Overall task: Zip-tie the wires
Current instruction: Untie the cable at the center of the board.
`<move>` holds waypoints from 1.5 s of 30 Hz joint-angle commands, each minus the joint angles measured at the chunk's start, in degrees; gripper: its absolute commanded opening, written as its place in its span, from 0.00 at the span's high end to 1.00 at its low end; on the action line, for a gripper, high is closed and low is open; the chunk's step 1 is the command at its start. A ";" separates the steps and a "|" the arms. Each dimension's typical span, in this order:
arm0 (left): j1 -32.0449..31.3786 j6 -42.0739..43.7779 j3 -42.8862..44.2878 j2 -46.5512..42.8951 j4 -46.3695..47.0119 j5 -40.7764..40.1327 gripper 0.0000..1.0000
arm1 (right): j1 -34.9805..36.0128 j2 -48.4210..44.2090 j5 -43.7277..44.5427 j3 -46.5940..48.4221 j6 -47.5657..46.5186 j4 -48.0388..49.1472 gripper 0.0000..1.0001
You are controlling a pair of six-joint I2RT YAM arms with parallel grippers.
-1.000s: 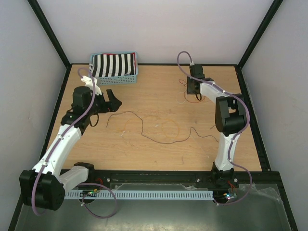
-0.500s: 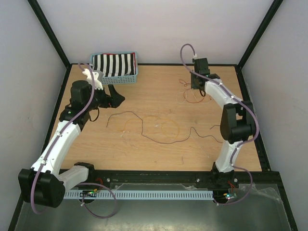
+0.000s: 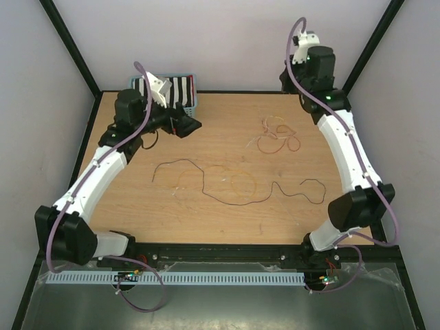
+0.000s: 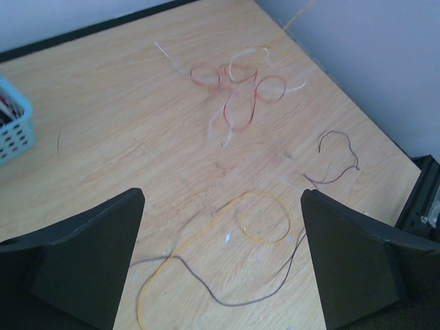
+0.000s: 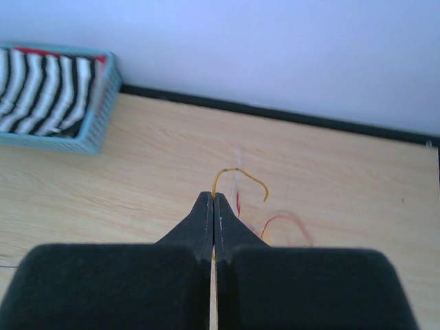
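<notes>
Left gripper [image 4: 221, 206]: released, jaws spread wide, nothing between the fingers. It hangs above the table [image 3: 227, 148], clear of the surface, with the basket [image 3: 192, 108] just behind it at the far-left corner; in the left wrist view the basket's corner shows at the left edge. Right gripper [image 5: 213, 203]: clenched, fingertips pressed together on an orange wire [image 5: 239, 172]. The wire's free end arches up and out just ahead of the tips, and a pale length of it runs back along the seam between the fingers. This gripper is raised well above the table near the far-right corner. The wires [image 3: 275, 135] lie in two groups. The first is a tangle of red, orange and pale loops on the table below and ahead of the right gripper, well ahead of the open left fingers. The second lies nearer the arm bases: a long black wire [image 3: 234, 201] winding across the middle of the table and an orange loop [image 4: 242, 216] beside it, both directly below and ahead of the left gripper, framed between its two fingers in the wrist view. The basket holds a black-and-white striped cloth [image 5: 41, 89], seen far ahead and to the left in the right wrist view.
</notes>
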 commanded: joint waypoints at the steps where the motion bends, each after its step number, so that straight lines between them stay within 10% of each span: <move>1: -0.36 -2.95 4.46 3.49 7.42 5.07 0.01 | -0.07 -5.35 -6.74 4.21 -1.42 -1.35 1.00; 20: -11.72 6.57 21.09 22.81 20.23 9.77 0.01 | -0.14 -14.11 -28.44 -4.75 -13.40 -8.02 1.00; 32: -18.21 -17.14 13.78 30.02 54.47 11.56 0.01 | -0.15 -15.28 -21.44 -5.98 2.36 -7.38 1.00; 45: -20.81 -13.71 11.43 32.19 58.58 5.75 0.07 | -0.15 -20.52 -25.20 -12.49 5.72 -1.80 1.00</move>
